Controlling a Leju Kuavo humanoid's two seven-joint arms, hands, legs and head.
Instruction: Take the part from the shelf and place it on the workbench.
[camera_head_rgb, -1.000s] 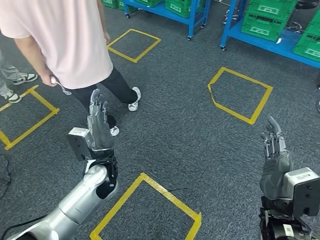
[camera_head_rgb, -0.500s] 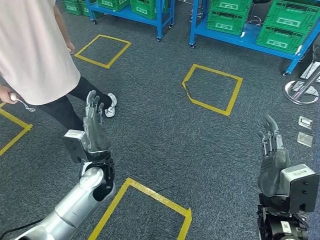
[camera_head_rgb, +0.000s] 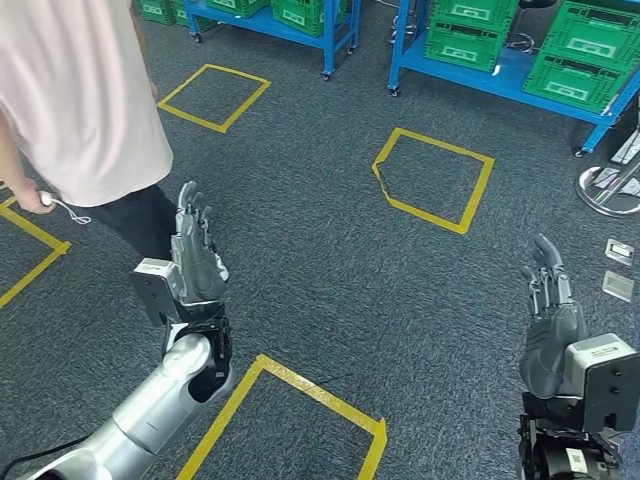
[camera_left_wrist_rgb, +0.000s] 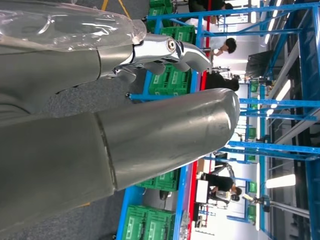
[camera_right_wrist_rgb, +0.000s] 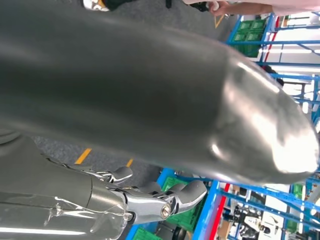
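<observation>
Grey carpet marked with yellow tape squares is spreading out below me in the head view. My left hand is hovering upright above the floor, fingers released and pointing forward, holding nothing. My right hand is hovering the same way on the other side, fingers loosely spread and empty. A person in a pale pink shirt is standing just beside my left hand, holding a small white object with a cord. Blue shelves carrying green crates are standing along the far edge of the floor; I cannot tell which crate, if any, is holding the part. Two small flat metal plates are lying on the carpet near my right hand, beside a round chrome base.

In the left wrist view, I am seeing the thick grey thumb and a darker finger apart, with nothing between them, and blue racking with green crates beyond.

In the right wrist view, the thumb is looming large, the fingers are lying apart from it, empty, with blue shelving behind.
</observation>
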